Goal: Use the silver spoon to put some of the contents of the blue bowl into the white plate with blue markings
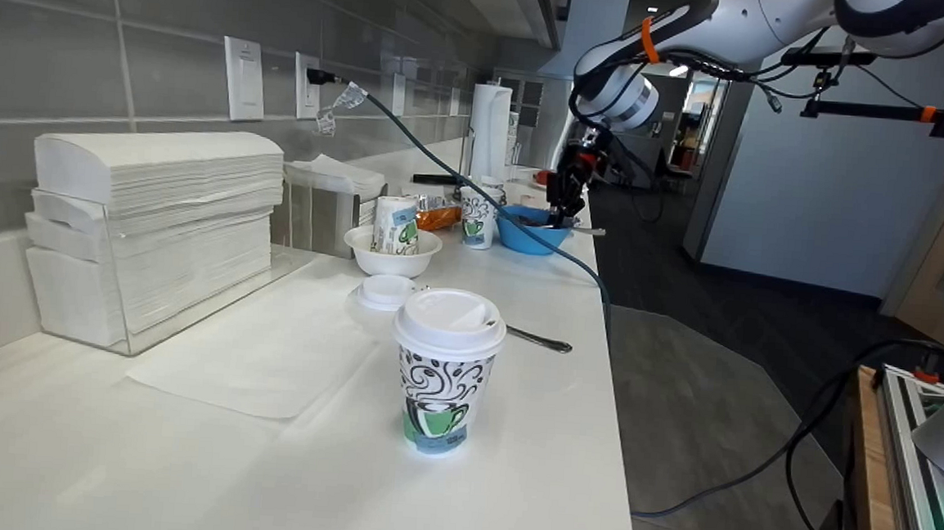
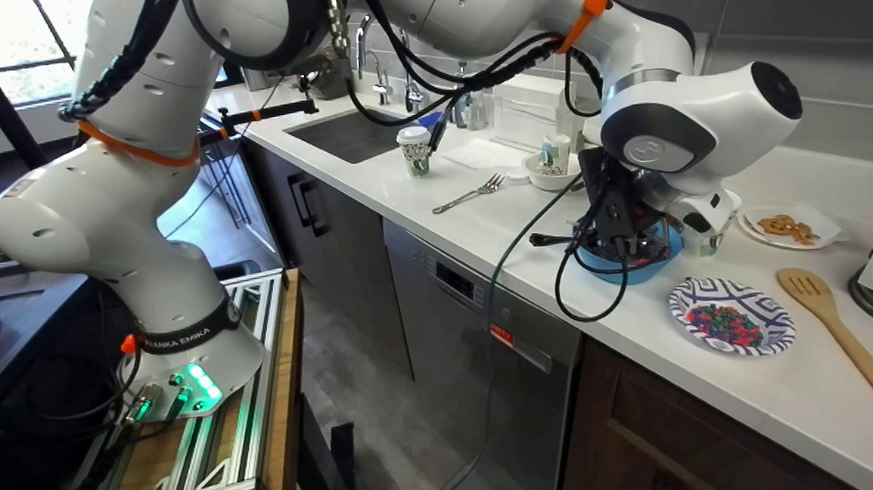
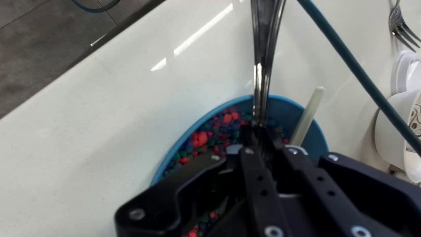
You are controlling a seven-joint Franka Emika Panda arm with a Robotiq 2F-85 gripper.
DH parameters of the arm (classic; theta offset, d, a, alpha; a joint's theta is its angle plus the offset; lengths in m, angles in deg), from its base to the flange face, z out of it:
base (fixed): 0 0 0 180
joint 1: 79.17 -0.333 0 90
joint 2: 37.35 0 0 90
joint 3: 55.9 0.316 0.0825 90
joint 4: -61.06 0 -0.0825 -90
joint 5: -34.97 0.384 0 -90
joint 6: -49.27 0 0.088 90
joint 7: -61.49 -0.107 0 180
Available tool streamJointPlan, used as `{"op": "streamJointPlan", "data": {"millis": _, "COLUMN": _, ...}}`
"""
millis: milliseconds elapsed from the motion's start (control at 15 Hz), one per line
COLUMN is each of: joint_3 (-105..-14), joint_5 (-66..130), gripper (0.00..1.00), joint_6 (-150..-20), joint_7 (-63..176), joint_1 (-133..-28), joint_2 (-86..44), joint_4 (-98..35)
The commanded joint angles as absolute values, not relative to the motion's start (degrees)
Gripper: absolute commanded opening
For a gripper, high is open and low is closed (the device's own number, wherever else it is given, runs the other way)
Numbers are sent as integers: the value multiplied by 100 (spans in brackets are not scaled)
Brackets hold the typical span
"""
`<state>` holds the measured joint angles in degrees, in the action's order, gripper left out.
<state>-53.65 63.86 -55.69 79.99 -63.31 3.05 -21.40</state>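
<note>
My gripper (image 3: 258, 136) is shut on the silver spoon (image 3: 264, 56), and the handle runs up and out past the fingertips in the wrist view. The spoon's scoop end is hidden behind the gripper. Below lies the blue bowl (image 3: 312, 144), holding small red, green and blue bits (image 3: 200, 138). Both exterior views show the gripper down at this blue bowl (image 1: 523, 237), with the spoon handle sticking out over the rim. The white plate with blue markings (image 2: 754, 297) sits beside the bowl in an exterior view; some coloured bits lie on it.
A pale stick (image 3: 307, 115) leans in the bowl. A cable (image 3: 355, 67) crosses the counter close by. Around stand a lidded paper cup (image 1: 445, 370), a fork (image 2: 471, 193), a white bowl (image 2: 554, 181) with a cup, and a wooden spatula (image 2: 852, 344). The counter's front edge is near.
</note>
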Motion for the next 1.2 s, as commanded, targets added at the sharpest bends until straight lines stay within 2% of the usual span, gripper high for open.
{"op": "streamJointPlan", "data": {"millis": 0, "joint_3": -5396, "joint_5": 6242, "gripper": 3, "joint_6": -5705, "joint_7": 7765, "joint_1": -6451, "joint_2": 537, "joint_4": -1852}}
{"op": "streamJointPlan", "data": {"millis": 400, "joint_3": -5408, "joint_5": 6142, "gripper": 3, "joint_6": -5802, "joint_7": 7487, "joint_1": -6493, "joint_2": 774, "joint_4": -1459}}
{"op": "streamJointPlan", "data": {"millis": 467, "joint_3": -5418, "joint_5": 6103, "gripper": 36, "joint_6": -5765, "joint_7": 7420, "joint_1": -6499, "joint_2": 793, "joint_4": -1413}}
{"op": "streamJointPlan", "data": {"millis": 533, "joint_3": -5415, "joint_5": 6093, "gripper": 36, "joint_6": -5737, "joint_7": 7381, "joint_1": -6494, "joint_2": 805, "joint_4": -1379}}
{"op": "streamJointPlan", "data": {"millis": 1067, "joint_3": -5332, "joint_5": 6442, "gripper": 96, "joint_6": -5560, "joint_7": 6657, "joint_1": -6339, "joint_2": 579, "joint_4": -1163}}
{"op": "streamJointPlan", "data": {"millis": 1133, "joint_3": -5328, "joint_5": 6509, "gripper": 99, "joint_6": -5582, "joint_7": 6521, "joint_1": -6325, "joint_2": 538, "joint_4": -1112}}
